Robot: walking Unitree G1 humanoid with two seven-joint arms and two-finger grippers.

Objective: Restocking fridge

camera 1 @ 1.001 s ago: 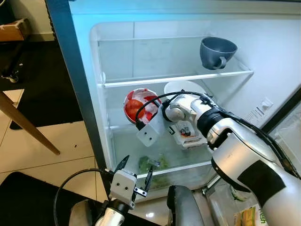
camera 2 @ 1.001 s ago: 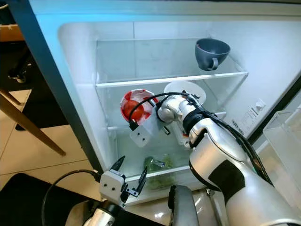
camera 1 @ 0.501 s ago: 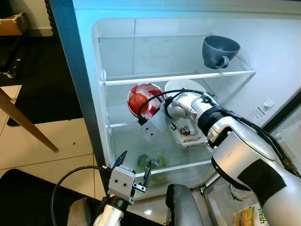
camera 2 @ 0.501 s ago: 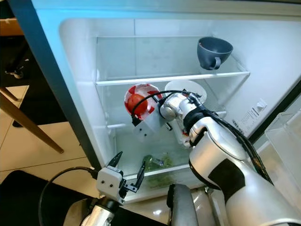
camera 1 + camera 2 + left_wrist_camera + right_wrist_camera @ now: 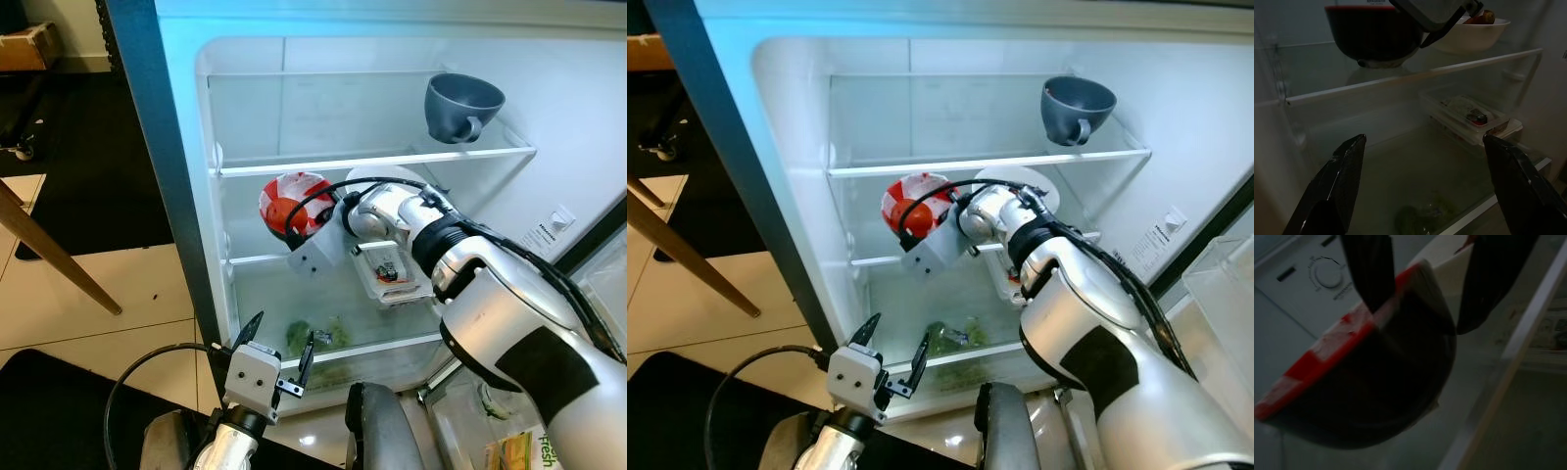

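The word "Fresh" stands on the packet (image 5: 516, 452) at lower right.

We stand on a pale tiled floor (image 5: 88, 323) that meets a black mat (image 5: 83, 176) further back. A slanted wooden furniture leg (image 5: 54, 259) crosses the tiles on our left, and a brown cardboard box (image 5: 27, 47) sits in the far corner against a light wall. Cool bluish light spills over the scene, and another dark mat (image 5: 49, 411) lies nearest us.

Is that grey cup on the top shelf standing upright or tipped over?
Upright. The grey cup stands on the top shelf, its opening facing up and toward the camera, its handle pointing to the front.
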